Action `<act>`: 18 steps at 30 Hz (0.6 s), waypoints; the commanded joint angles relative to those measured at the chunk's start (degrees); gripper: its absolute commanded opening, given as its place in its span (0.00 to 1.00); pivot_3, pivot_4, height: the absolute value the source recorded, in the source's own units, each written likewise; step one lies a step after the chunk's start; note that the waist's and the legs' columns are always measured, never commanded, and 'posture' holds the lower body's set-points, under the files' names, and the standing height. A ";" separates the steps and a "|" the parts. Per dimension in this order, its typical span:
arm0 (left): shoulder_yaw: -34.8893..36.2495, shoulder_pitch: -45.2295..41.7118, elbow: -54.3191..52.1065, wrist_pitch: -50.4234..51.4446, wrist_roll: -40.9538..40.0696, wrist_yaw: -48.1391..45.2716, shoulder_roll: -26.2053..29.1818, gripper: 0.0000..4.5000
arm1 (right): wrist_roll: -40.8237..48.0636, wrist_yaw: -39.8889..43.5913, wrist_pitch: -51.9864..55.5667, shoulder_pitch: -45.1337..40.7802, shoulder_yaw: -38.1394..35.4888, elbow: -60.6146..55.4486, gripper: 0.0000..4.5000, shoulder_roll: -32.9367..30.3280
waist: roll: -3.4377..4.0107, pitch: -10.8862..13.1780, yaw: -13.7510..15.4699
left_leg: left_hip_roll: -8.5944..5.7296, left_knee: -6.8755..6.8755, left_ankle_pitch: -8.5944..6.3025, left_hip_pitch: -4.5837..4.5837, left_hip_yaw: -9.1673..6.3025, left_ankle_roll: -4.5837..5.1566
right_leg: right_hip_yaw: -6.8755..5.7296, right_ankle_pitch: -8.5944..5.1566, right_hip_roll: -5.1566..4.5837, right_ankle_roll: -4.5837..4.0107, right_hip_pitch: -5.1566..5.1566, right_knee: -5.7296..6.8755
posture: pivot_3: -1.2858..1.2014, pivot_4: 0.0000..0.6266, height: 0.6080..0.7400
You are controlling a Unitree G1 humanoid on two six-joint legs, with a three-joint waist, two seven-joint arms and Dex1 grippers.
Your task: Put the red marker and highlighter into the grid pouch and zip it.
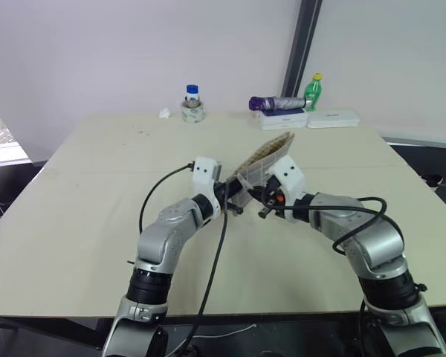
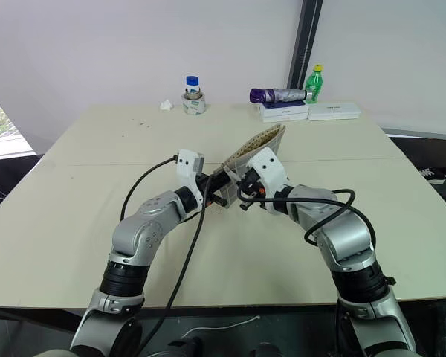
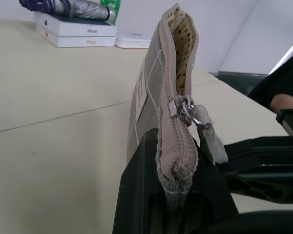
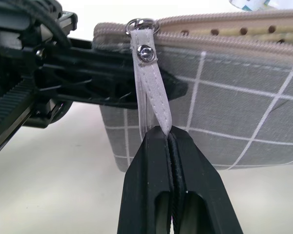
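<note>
Pouch [image 1: 266, 155] held up off the surface [image 1: 89, 186] between both arms, near centre, mouth edge facing up so the zipper can be run along it. Left tool [image 3: 178, 195] clamped on the near, closed end of the pouch, anchoring it. Right tool [image 4: 169, 141] shut on the grey pull tab [image 4: 151, 92]. Far part of the zipper not yet closed, dotted lining showing. Marker and highlighter presumably inside. Both forearms angle inward, tools meeting at the pouch, roughly level
</note>
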 commanded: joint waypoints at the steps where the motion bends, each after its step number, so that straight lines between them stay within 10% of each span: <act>1: -2.82 1.54 -1.89 -6.69 3.82 -3.78 5.07 0.00 | -0.26 0.68 -2.20 -3.08 -5.11 -0.08 0.01 -4.10 | 0.01 0.00 -0.04 | 0.00 -0.02 0.00 0.00 0.01 0.00 | 0.01 0.00 0.00 0.00 -0.01 0.00 | 0.52 0.24 0.98; 5: -9.16 5.59 -1.07 -19.08 11.40 -10.11 13.92 0.00 | -1.43 0.91 -4.09 -4.39 -8.20 3.66 0.01 -9.16 | 0.01 0.00 -0.02 | 0.00 -0.07 0.00 0.00 0.06 0.00 | 0.05 0.00 0.01 -0.01 -0.05 0.00 | 0.52 0.24 0.98; 18: -5.19 11.67 -3.55 -22.20 8.31 -12.17 17.18 0.00 | -7.62 -1.54 -12.32 -3.81 -10.02 19.86 0.01 -16.82 | 0.02 0.00 -0.33 | 0.05 -0.07 -0.01 0.00 0.13 0.01 | 0.10 0.00 -0.01 -0.01 -0.07 -0.01 | 0.52 0.24 0.98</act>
